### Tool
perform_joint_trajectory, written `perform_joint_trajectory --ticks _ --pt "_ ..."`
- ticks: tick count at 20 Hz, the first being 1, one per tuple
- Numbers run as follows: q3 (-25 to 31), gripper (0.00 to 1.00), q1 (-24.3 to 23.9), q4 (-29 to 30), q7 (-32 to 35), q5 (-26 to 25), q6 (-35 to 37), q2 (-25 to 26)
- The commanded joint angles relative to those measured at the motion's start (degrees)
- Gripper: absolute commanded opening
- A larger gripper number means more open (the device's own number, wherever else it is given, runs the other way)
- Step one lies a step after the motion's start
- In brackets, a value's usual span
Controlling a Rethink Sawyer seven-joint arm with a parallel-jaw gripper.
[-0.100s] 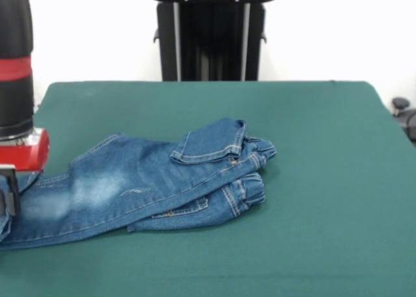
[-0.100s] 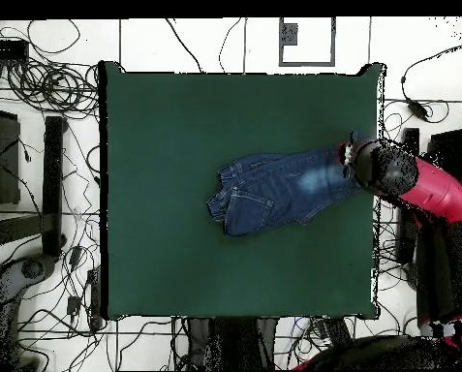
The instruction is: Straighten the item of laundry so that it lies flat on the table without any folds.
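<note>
While the jeans (image 2: 278,190) lie folded right of centre on the bench (image 2: 176,116), long axis running three to nine o'clock, the tool (image 2: 351,160) is seen at their three o'clock end; its grip cannot be told.

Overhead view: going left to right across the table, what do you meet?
Bare green table → waist end of the jeans → faded pale patch on the legs → the arm's gripper end at the right table edge.
</note>
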Motion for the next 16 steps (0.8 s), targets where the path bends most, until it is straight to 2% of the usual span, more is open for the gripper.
perform_joint_trajectory --ticks 1,16 --pt "2.1 0.0 1.04 4.92 0.99 0.0 7.14 -0.59" --pt "4.66 0.0 -1.83 5.67 -1.4 -0.81 5.05 1.31"
